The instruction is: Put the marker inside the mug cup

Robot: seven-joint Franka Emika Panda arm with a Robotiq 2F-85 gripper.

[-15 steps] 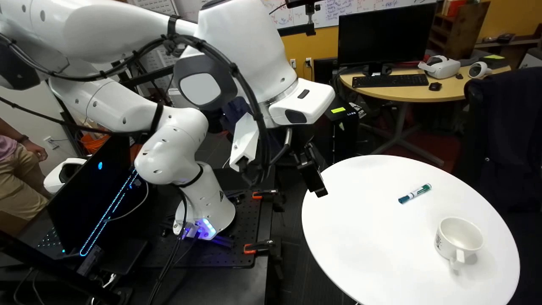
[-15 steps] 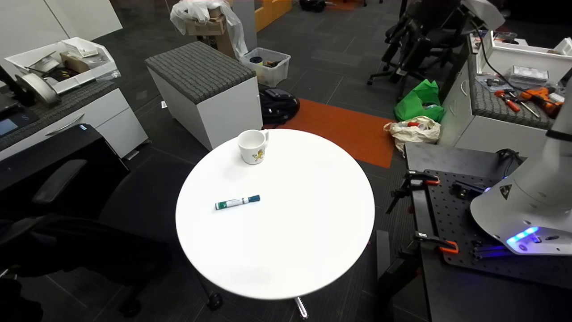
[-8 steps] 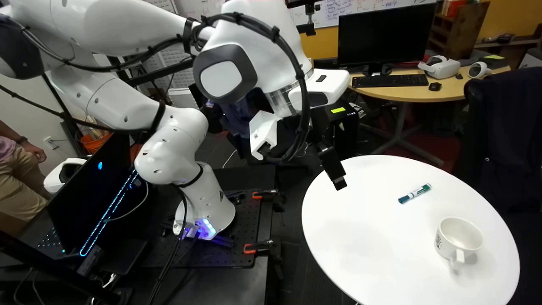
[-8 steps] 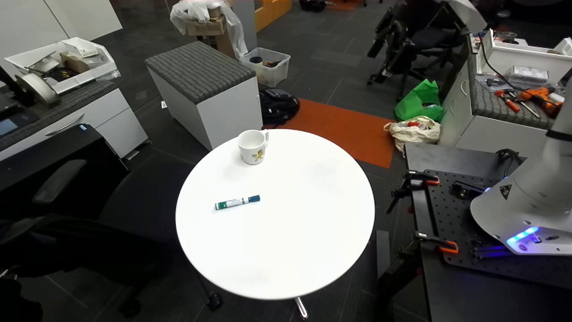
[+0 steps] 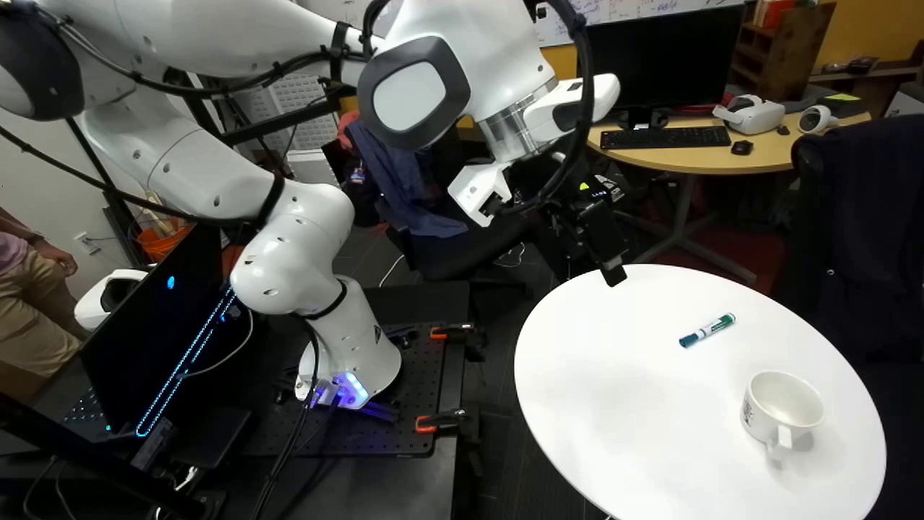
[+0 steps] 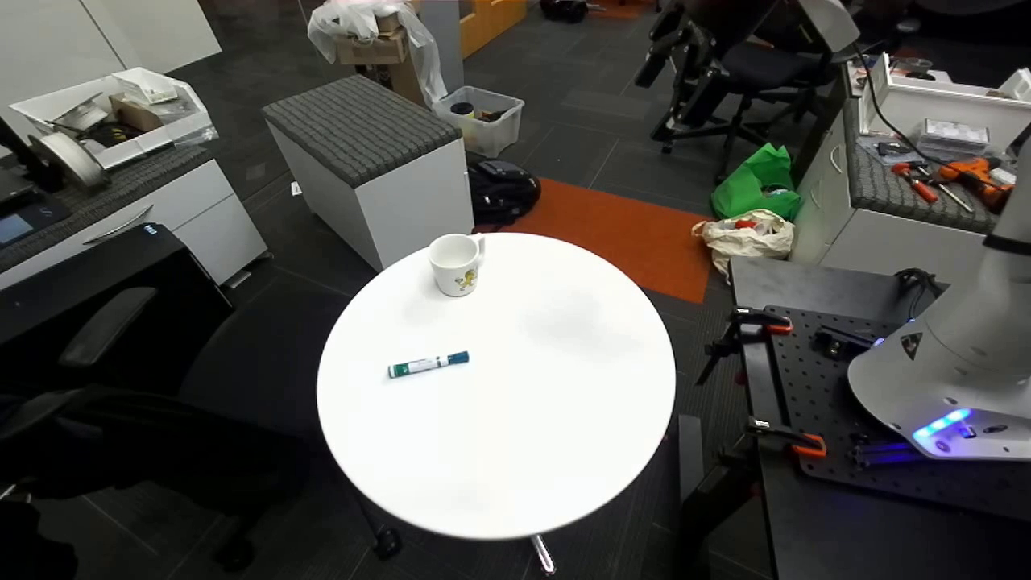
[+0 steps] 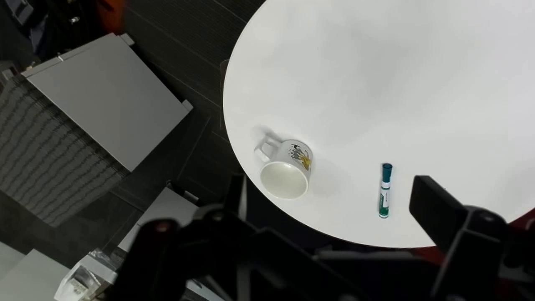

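Looking down in the wrist view, I see the gripper with its dark jaws spread wide, one to the left and one to the right. Past them is the round white worktop. The marker lies flat on it, seen through the gap and closer to the right side, with its dark teal cap toward the far end. Left of the marker the mug stands upright near the edge, its handle pointing far left.

In an exterior view the white arm reaches in from the left, and a dark tip of the jaws shows against the far left edge of the worktop; from here I can't make out the gap. The marker rests on the far half, cap toward the near left. The mug stands nearer and further right, well apart from it, handle toward the near side. Behind, a desk carries a monitor and a keyboard.

In an exterior view the mug sits by the far edge, a little left. The marker lies nearer, cap to the right. Seen past the far side of the worktop, the jaws look parted. Over on the right the robot's base glows blue.
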